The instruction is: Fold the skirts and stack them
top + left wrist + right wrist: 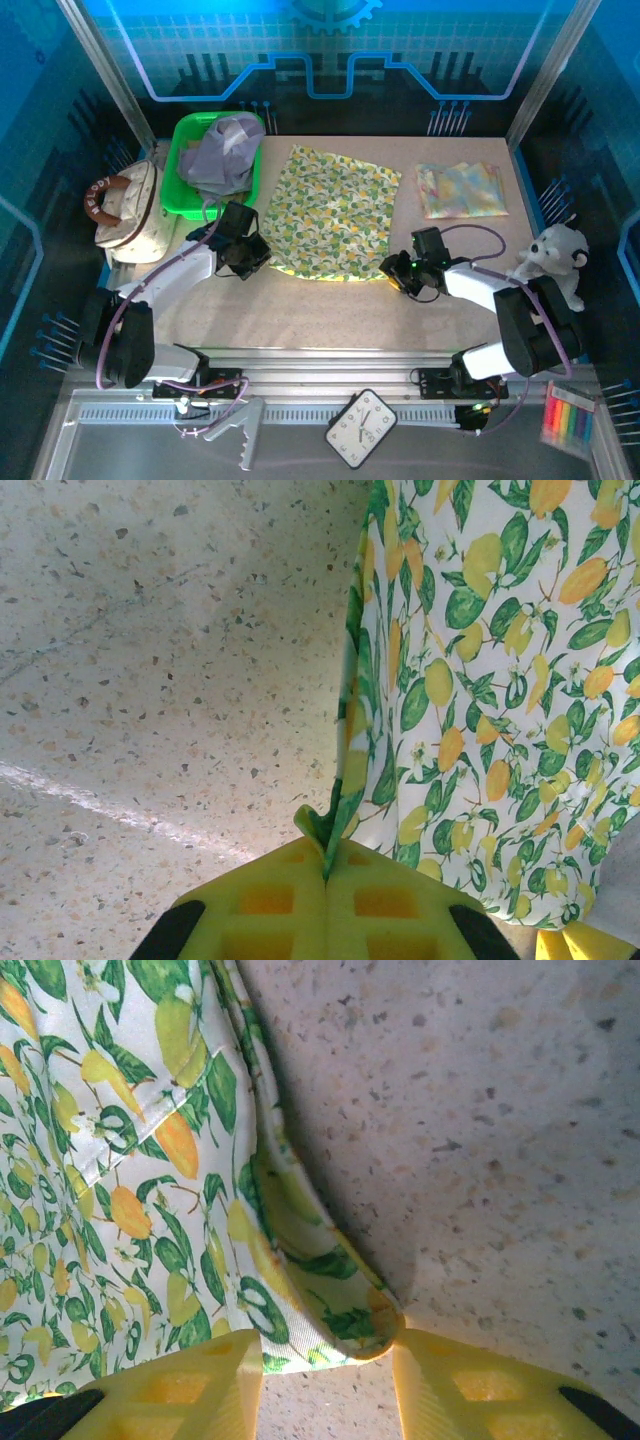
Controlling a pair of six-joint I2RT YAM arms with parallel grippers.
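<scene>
Left claw (325, 865) clenched on leafy-print skirt (500, 680) edge, right claw (328, 1348) agape around its corner

The top camera looks steeply down from high behind the near edge, covering the whole bench (330, 300). The wrist cameras look past the left tool (325, 865) and the right tool (325, 1355), very close to the surface. All three share the leaf-print skirt (330, 212), at its near corners.
</scene>
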